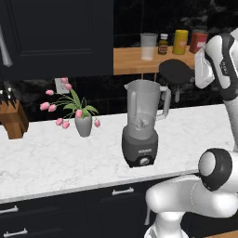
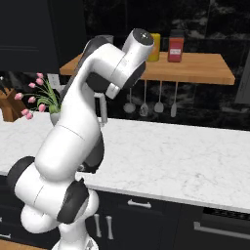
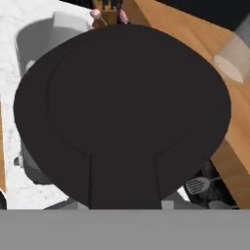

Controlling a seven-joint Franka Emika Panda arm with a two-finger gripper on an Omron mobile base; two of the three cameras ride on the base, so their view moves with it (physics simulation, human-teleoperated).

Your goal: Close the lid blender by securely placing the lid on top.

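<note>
- Lid [image 1: 175,72] is hanging in the air just to the right of and slightly above the mouth of the blender [image 1: 141,123], which is standing open on the white marble worktop [image 1: 56,158] near its front edge.
- Claw is clenching the lid by its tab, judging from the hand view, where the black disc [image 3: 122,112] is sitting close against the camera with the tab running down toward the fingers; the finger tips themselves are showing on either side of the tab.
- Misalignment is looking like the main risk: the disc is sitting off to the side of the jar mouth, so lowering it now would be catching the rim or the handle rather than seating.
- Tipping is looking like a second risk, since the jar is tall on a narrow base, and a sideways push from the lid edge could be knocking it toward the flower vase [image 1: 83,124].
- Slipping is also possible, because a grip on a small tab is leaving the wide disc free to tilt as it is pressed home.
- Left base view is giving the lid's offset from the jar and the cup and bottles on the wooden shelf [image 1: 130,60] behind.
- Right base view is showing mostly the arm [image 2: 78,127] blocking the blender, plus utensils hanging under the shelf.
- Hand view is showing the jar's pale rim [image 3: 36,31] peeking past the disc's edge, a hint that the two are not yet concentric.
</note>
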